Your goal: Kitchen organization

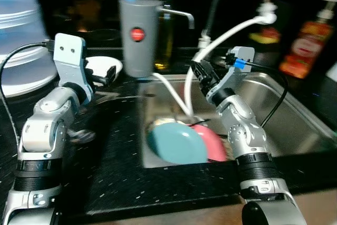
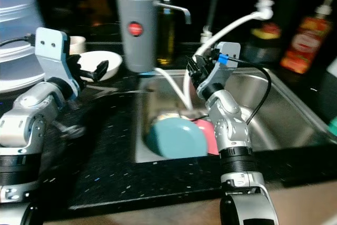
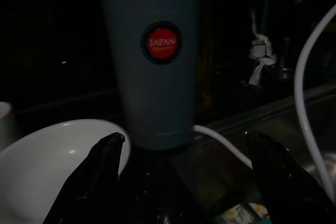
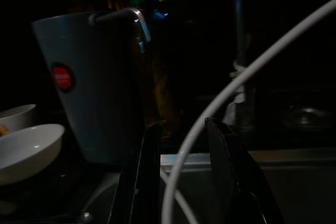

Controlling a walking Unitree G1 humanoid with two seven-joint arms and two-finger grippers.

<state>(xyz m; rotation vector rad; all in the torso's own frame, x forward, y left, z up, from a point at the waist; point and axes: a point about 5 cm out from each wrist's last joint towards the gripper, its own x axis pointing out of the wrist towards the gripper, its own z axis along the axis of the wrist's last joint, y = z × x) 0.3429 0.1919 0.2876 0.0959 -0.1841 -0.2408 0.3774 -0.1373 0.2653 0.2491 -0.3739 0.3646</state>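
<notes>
Dark speckled countertop (image 1: pixel 105 167) surrounds a steel sink (image 1: pixel 295 125) where a teal plate (image 1: pixel 176 143) overlaps a pink plate (image 1: pixel 216 143). A tall grey water purifier with a red sticker (image 1: pixel 138 35) stands on the counter at the sink's back corner, a white bowl (image 1: pixel 102 67) beside it. The left gripper (image 1: pixel 108 75) hovers by the bowl, fingers spread wide and empty, aimed at the purifier. The right gripper (image 1: pixel 202 75) is raised over the sink, fingers slightly parted and empty, with a white hose (image 1: pixel 221 40) crossing in front. Likely next: grasping the purifier. Approach level and centre the fingers around the body, avoiding the bowl's rim.
</notes>
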